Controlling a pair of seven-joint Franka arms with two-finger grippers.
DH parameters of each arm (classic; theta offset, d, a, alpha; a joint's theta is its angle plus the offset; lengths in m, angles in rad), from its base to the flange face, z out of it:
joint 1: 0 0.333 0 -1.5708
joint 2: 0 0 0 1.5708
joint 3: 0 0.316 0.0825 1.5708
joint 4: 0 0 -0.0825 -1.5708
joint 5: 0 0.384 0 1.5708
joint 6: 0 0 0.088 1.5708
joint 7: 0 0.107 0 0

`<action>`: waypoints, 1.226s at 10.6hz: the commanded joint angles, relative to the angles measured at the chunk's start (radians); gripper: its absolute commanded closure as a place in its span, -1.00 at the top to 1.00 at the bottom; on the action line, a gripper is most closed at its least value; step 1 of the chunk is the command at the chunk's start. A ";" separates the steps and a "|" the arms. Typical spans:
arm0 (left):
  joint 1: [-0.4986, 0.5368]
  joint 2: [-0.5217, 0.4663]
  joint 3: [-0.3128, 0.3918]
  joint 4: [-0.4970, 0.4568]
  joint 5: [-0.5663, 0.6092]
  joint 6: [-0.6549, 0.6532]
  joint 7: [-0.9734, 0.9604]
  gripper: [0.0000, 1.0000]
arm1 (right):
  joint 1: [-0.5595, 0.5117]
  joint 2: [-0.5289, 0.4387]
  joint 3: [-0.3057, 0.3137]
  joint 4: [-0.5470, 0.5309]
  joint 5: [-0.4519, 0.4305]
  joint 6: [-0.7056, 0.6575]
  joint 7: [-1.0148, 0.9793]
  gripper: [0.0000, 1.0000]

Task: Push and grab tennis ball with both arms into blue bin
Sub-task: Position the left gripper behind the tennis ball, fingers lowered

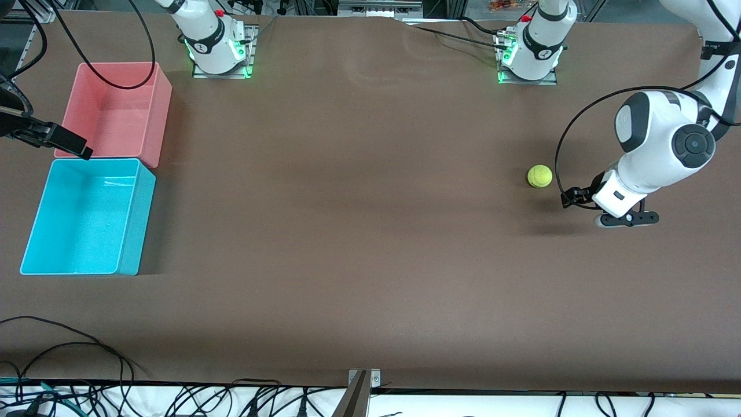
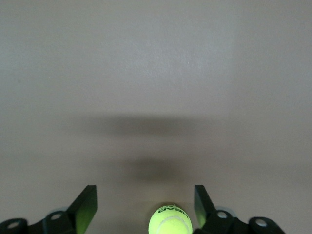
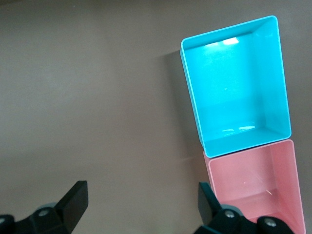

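Note:
The tennis ball [image 1: 539, 176] lies on the brown table toward the left arm's end. My left gripper [image 1: 571, 197] is in the air near it, open, pointing at it. In the left wrist view the ball [image 2: 170, 219] appears between the open fingers of that gripper [image 2: 145, 204], close to one finger [image 2: 201, 202], not gripped. The blue bin [image 1: 81, 226] stands empty at the right arm's end of the table. My right gripper [image 1: 78, 147] hangs in the air by the bins, open and empty [image 3: 144, 204]. The right wrist view shows the blue bin [image 3: 236, 87] from above.
A pink bin [image 1: 116, 116] of the same shape touches the blue bin, farther from the front camera; it also shows in the right wrist view [image 3: 253, 185]. Black cables [image 1: 69, 347] lie along the table's near edge by a metal bracket [image 1: 363, 379].

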 commanded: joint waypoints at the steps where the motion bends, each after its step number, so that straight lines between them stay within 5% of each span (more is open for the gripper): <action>1: 0.004 -0.006 -0.001 -0.029 -0.025 0.036 0.247 -0.11 | -0.007 -0.007 0.001 -0.009 0.018 0.006 -0.007 1.00; 3: 0.006 -0.004 0.000 -0.033 -0.025 0.037 0.424 -0.94 | -0.007 -0.007 0.001 -0.009 0.018 0.006 -0.014 1.00; 5: 0.015 -0.004 -0.001 -0.050 -0.023 0.037 0.553 -1.00 | -0.007 -0.007 0.001 -0.009 0.018 0.006 -0.014 1.00; 8: 0.040 -0.006 0.000 -0.074 -0.006 0.037 1.052 -1.00 | -0.007 -0.007 0.001 -0.009 0.018 0.006 -0.014 1.00; 13: 0.089 -0.016 0.000 -0.142 -0.006 0.031 1.451 -1.00 | -0.007 -0.007 0.003 -0.009 0.016 0.005 -0.012 1.00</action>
